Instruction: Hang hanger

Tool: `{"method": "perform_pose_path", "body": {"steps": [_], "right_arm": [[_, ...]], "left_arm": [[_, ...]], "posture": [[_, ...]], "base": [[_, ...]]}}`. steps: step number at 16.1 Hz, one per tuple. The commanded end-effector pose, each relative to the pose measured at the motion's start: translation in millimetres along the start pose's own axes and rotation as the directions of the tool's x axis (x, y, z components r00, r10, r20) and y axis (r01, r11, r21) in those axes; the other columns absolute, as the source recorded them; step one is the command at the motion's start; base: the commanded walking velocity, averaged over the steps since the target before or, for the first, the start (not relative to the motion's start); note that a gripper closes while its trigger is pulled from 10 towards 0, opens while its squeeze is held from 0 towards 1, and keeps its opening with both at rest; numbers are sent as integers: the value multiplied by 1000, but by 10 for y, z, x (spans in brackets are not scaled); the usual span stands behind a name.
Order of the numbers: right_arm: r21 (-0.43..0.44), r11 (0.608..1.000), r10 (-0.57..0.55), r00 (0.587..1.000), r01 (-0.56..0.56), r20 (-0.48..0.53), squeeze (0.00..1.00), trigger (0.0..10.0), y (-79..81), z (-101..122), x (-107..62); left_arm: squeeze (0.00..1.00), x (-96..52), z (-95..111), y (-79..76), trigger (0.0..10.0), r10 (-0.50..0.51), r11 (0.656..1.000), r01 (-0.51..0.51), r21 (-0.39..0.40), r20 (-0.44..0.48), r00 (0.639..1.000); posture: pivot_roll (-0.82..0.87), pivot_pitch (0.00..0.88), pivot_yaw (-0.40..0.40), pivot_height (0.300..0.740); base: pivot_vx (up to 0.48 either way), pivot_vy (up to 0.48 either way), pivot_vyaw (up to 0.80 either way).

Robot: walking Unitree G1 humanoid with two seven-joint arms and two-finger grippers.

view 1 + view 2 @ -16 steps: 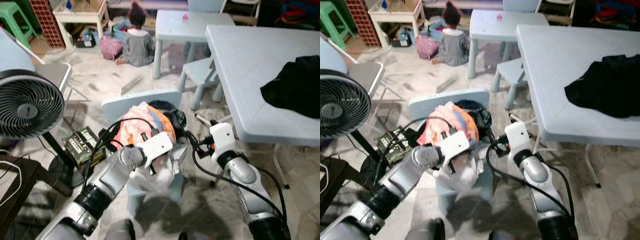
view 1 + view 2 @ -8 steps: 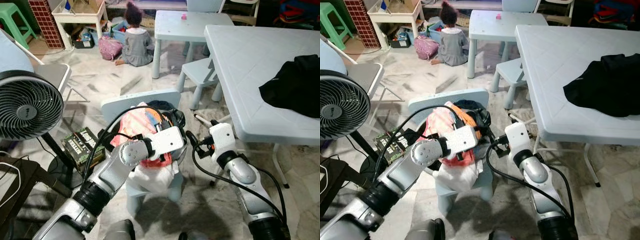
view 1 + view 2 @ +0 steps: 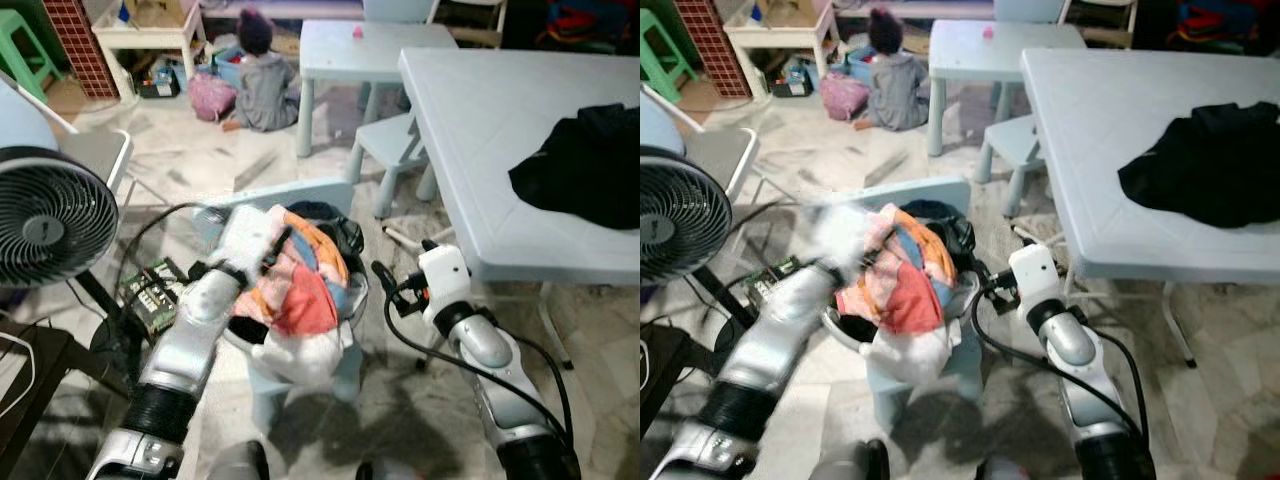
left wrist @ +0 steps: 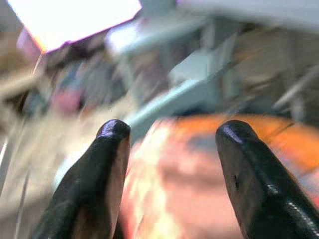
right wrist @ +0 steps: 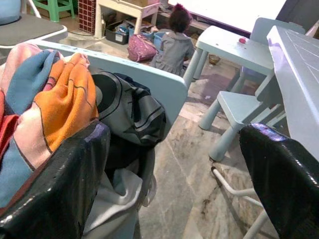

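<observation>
While no hanger visible, probably buried in clothes pile on chair. Left hand spread, blurred, at pile top. Right hand spread, just beside pile. Judged light, stiff, snag-prone; take by hook or shoulder bar.

Bright, even indoor light; left arm smeared by motion blur; left wrist view badly blurred, with white glare in one corner.
</observation>
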State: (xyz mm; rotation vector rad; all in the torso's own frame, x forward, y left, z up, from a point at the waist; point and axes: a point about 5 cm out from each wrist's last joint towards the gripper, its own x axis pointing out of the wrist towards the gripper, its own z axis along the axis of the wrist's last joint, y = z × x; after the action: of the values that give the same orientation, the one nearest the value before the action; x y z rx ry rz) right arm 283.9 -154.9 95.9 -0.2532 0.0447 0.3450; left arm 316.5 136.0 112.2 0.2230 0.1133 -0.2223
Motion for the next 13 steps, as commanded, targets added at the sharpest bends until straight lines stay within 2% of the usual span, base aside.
{"method": "perform_pose_path", "body": {"steps": [1,2,4,5,6,7,9,10,11,12,13], "right_arm": [[-3,1000,-4,1000,4,16,0,10000,-9,37,-6],[-3,1000,-4,1000,4,18,0,10000,-13,44,-8],[-6,1000,-1,1000,1,19,0,10000,-35,52,-46],[-7,1000,0,1000,0,19,0,10000,-37,52,-57],[-11,1000,1,1000,-1,13,0,10000,-54,55,-106],[-13,1000,2,1000,-1,11,0,10000,-59,56,-121],[-20,1000,5,1000,-5,2,0,10000,-82,60,-180],[-15,1000,9,1000,-9,-2,0,10000,-87,62,-197],[12,998,54,999,-54,-7,0,10000,-48,66,-239],[12,998,54,999,-54,-7,0,10000,-48,66,-239],[53,986,157,988,-156,-10,0,10000,60,80,-347]], "left_arm": [[1000,-41,-215,134,10000,88,988,-103,-119,-120,989],[1000,-71,-360,199,10000,119,970,-157,-184,-200,972],[1000,-110,-528,226,10000,141,931,-227,-285,-292,946],[1000,-117,-553,221,10000,140,919,-239,-312,-307,941],[1000,-129,-656,207,10000,123,883,-275,-380,-377,918],[1000,-129,-682,198,10000,111,878,-276,-391,-395,912],[1000,-84,-768,120,10000,20,819,-271,-505,-448,894],[1000,-60,-771,139,10000,29,807,-288,-516,-452,891],[1000,-30,-781,151,10000,25,819,-277,-503,-451,892],[1000,-30,-781,151,10000,25,819,-277,-503,-451,892],[1000,-11,-789,139,10000,10,821,-264,-507,-450,893]], "posture": [[-1,66,-3,740],[-2,67,-5,740],[-16,77,-12,740],[-19,79,-13,740],[-36,90,-17,740],[-39,91,-18,740],[-59,108,-23,740],[-64,110,-24,740],[-75,117,-27,740],[-75,117,-27,740],[-90,130,-32,740]], "base": [[0,0,0],[0,0,0],[0,0,0],[0,0,0],[0,0,0],[0,0,0],[0,0,0],[0,0,0],[0,0,0],[0,0,0],[0,0,0]]}}
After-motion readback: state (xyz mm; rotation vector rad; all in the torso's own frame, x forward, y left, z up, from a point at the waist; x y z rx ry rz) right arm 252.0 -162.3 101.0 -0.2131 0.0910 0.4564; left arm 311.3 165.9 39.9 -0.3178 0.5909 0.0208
